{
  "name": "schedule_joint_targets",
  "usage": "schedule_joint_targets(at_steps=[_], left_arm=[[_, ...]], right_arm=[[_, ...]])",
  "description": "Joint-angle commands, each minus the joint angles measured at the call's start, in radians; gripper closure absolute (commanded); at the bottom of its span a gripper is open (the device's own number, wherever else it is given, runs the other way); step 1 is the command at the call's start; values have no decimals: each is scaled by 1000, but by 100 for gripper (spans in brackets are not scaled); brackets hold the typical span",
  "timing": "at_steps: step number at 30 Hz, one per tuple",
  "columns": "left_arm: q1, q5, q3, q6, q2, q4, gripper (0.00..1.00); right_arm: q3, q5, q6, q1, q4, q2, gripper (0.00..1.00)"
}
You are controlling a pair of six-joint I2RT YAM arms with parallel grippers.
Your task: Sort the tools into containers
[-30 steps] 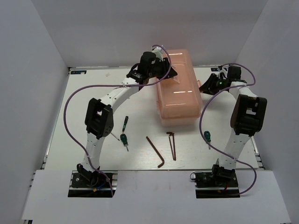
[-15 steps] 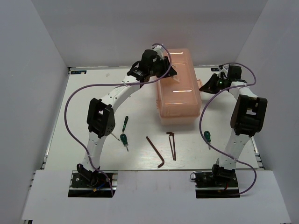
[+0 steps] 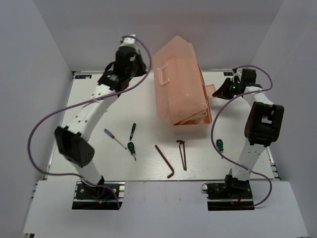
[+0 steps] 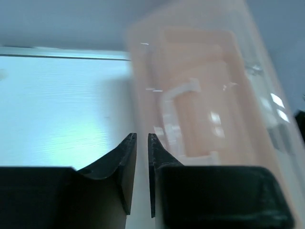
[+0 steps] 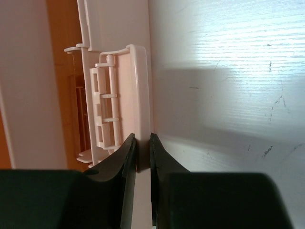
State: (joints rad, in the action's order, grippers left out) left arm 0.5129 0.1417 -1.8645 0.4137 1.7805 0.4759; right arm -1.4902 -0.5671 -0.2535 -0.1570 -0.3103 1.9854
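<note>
The salmon-pink toolbox [image 3: 190,124] stands at the back middle of the table, its lid [image 3: 178,74] swung up and leaning left, with the white handle facing left. My right gripper [image 3: 216,91] is shut on the latch flap sticking out from the box's right side, one finger on each side [image 5: 143,136]. My left gripper [image 3: 138,67] hangs left of the raised lid, apart from it; its jaws [image 4: 142,136] stand a narrow slit apart with nothing between them, and the toolbox [image 4: 205,105] is blurred to their right. The tools lie on the table in front.
On the table lie a thin purple driver [image 3: 115,138], a dark green screwdriver [image 3: 132,131], a stubby green one [image 3: 131,148], two hex keys [image 3: 164,160] [image 3: 182,153], and another green screwdriver [image 3: 219,145] by the right arm. White walls enclose the table.
The lid has swung up from shut to open. My left arm has drawn back to the left, off the lid, its jaws narrowing. My right gripper has closed on the box's latch flap.
</note>
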Motion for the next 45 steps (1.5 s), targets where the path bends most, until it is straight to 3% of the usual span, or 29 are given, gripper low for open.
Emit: schedule_joint_targets(at_steps=[1, 6, 12, 15, 18, 19, 22, 23, 24, 26, 27, 31, 33, 35, 36, 38, 39, 40, 41, 42, 43, 45], left_arm=[[-43, 182, 125, -76, -173, 6, 100], [-76, 271, 361, -76, -285, -33, 100], [-123, 191, 542, -56, -355, -126, 100], [-123, 70, 542, -56, -354, -190, 100], [-99, -164, 542, -90, -343, -296, 100], [-99, -336, 522, -90, -305, -374, 100], [-86, -528, 391, -69, -224, -387, 92], [-86, -528, 334, -69, -181, -378, 76], [-77, -528, 315, -69, -168, -367, 67], [-77, -518, 315, -69, -159, -367, 45], [-77, -507, 326, -69, -159, -358, 41], [-77, -495, 447, -79, -159, -396, 37], [-77, -508, 481, -79, -159, -434, 44], [-77, -534, 519, -79, -148, -474, 62], [-77, -554, 519, -69, -132, -474, 86], [-68, -589, 530, -69, -104, -499, 100], [-68, -599, 542, -69, -104, -499, 100], [-68, -609, 542, -69, -89, -514, 100], [-68, -620, 542, -69, -89, -523, 97], [-59, -634, 551, -69, -76, -536, 77], [-59, -634, 551, -69, -66, -536, 67], [-59, -654, 551, -69, -53, -557, 52]], right_arm=[[21, 157, 34, -55, 22, -43, 100], [50, 150, 42, -56, 23, -62, 100], [68, 144, 51, -56, 20, -73, 100], [70, 144, 56, -58, 19, -68, 100], [74, 144, 57, -56, 16, -63, 100], [73, 141, 57, -56, 17, -62, 100], [67, 122, 65, -55, 10, -53, 100], [62, 130, 72, -56, -19, -51, 90], [47, 136, 95, -55, -30, -60, 53], [44, 208, 137, -56, -46, -83, 31], [63, 284, 193, -56, -35, -152, 10], [145, 403, 307, -47, 56, -328, 10], [148, 346, 354, -46, 80, -429, 10], [177, 299, 376, -30, 143, -502, 10], [185, 208, 364, -23, 204, -517, 10], [118, 123, 304, 2, 189, -525, 55], [41, 36, 287, 32, 113, -511, 67], [3, 14, 234, 62, 87, -455, 89], [-71, 10, 221, 100, 59, -432, 90], [-138, 10, 211, 120, 3, -413, 90], [-162, 12, 179, 137, -6, -361, 90], [-257, 7, 102, 207, -27, -300, 70]])
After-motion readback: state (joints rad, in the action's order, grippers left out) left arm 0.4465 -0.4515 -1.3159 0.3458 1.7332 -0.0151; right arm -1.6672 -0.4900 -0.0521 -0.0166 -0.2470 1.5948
